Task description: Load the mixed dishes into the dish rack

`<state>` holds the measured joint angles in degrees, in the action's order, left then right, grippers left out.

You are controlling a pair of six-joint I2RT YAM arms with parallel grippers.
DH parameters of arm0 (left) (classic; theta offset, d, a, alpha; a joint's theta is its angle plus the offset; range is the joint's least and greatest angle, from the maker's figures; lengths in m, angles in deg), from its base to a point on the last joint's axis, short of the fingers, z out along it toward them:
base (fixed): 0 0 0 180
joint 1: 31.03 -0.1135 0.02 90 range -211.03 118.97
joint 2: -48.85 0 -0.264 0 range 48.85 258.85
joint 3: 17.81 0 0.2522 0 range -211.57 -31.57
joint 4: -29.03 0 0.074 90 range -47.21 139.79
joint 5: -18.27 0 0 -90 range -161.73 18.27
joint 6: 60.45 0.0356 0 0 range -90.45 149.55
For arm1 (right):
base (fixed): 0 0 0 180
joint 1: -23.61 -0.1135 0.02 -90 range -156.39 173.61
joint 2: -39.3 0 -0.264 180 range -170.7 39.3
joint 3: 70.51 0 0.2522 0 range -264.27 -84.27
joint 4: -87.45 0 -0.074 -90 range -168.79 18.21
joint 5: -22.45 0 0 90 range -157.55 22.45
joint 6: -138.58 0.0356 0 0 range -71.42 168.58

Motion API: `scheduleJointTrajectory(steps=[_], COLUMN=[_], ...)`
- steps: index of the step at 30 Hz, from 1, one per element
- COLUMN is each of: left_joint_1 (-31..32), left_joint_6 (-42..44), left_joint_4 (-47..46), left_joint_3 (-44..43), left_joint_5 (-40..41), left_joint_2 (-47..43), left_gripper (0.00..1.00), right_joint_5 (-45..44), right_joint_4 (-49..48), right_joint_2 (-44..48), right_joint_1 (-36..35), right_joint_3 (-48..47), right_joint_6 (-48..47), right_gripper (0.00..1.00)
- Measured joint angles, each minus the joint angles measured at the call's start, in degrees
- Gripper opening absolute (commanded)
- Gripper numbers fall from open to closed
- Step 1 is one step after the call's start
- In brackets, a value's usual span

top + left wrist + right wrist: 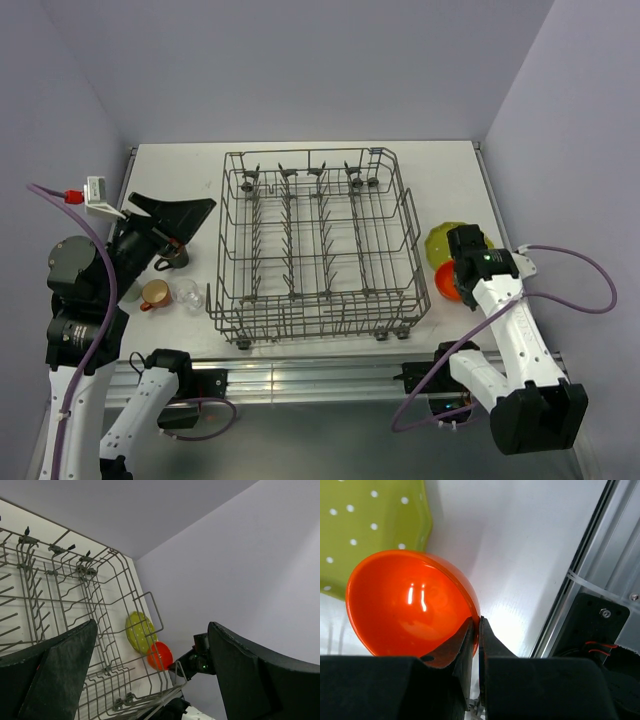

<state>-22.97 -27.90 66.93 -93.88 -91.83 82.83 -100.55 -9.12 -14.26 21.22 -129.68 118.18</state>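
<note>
The grey wire dish rack (316,318) stands mid-table with no dishes in it; it also shows in the left wrist view (75,595). My right gripper (457,277) (479,622) is shut on the rim of the orange bowl (446,285) (405,605) (160,655), which is tilted beside the yellow-green plate (443,240) (365,525) (137,630), right of the rack. My left gripper (190,213) (150,670) is open and empty, raised left of the rack. Below it sit the dark brown mug (171,258), the small orange cup (155,294) and the clear glass (187,294). The pale green cup is partly hidden by my left arm.
The table's right edge and metal rail (590,580) run close beside the bowl. The lilac side wall (240,570) rises just right of the table. The aluminium rail (320,375) at the near edge carries both arm bases.
</note>
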Motion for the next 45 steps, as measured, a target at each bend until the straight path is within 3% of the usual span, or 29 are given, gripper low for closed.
scheduleJointTrajectory(steps=[13,22,25,34,45], left_joint_1=[0.0,0.0,0.0,0.0,0.0], left_joint_6=[1.29,2.8,2.97,2.97,2.75], left_joint_4=[0.52,0.57,0.48,-0.33,-1.14], left_joint_3=[0.81,2.25,2.78,3.69,4.17], left_joint_5=[-0.55,-1.55,-1.75,-3.1,-3.48], left_joint_2=[0.39,2.4,2.84,4.04,4.44], left_gripper=[0.99,0.98,0.98,0.97,0.96], right_joint_5=[-3.58,-5.01,-4.52,0.83,4.09], right_joint_4=[-0.98,-2.93,-4.17,-6.34,-8.59], right_joint_2=[1.97,1.57,2.6,5.46,-1.2], right_joint_1=[0.0,0.0,0.0,-0.13,-1.77], right_joint_3=[-16.26,-20.06,-17.84,1.79,3.26], right_joint_6=[-8.39,-12.48,-12.09,-10.05,-8.22], right_gripper=[0.0,0.0,0.0,0.0,0.0])
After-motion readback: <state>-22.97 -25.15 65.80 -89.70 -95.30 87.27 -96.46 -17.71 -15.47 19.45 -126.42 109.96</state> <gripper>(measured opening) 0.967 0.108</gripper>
